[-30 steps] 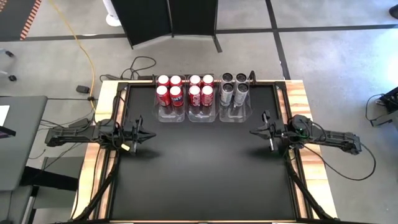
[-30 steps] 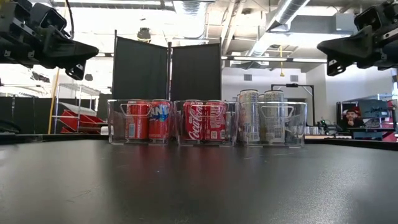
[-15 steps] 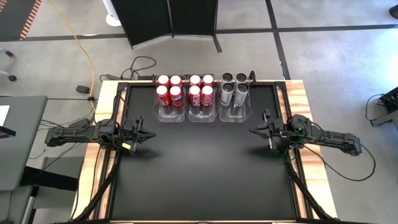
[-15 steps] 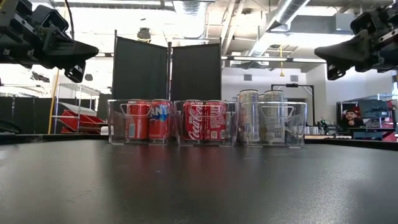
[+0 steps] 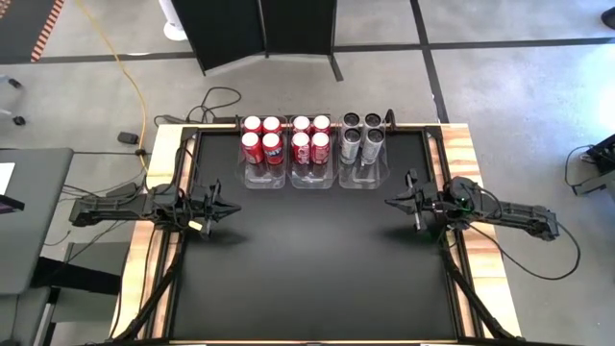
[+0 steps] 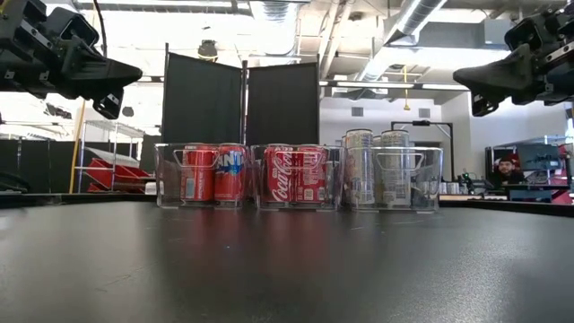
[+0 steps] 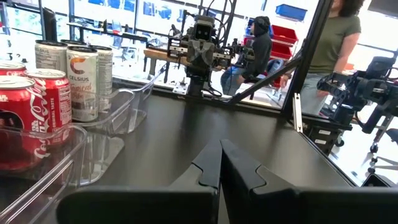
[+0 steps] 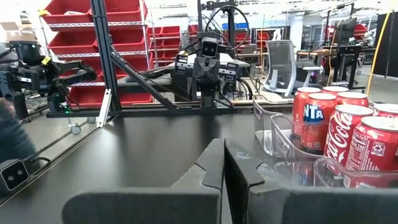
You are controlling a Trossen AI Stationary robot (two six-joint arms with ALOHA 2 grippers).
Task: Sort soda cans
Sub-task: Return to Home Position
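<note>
Twelve soda cans stand upright in three clear bins at the table's far middle. Four red cans (image 5: 261, 137) fill the left bin, four more red cans (image 5: 310, 137) the middle bin, and four silver-grey cans (image 5: 362, 135) the right bin. The low view shows them as red cans (image 6: 215, 173), red cans (image 6: 296, 173) and silver cans (image 6: 377, 169). My left gripper (image 5: 233, 208) hovers shut over the table's left side, pointing right. My right gripper (image 5: 389, 203) hovers shut over the right side, pointing left. Both are raised above the table (image 6: 134, 72) (image 6: 459, 78), nearer than the bins.
The black tabletop (image 5: 307, 259) stretches between and in front of the two grippers. The clear bins (image 5: 312, 178) sit side by side near the far edge. Beyond the table stand dark screens (image 6: 242, 99), red shelving (image 8: 68, 37) and people (image 7: 336, 31).
</note>
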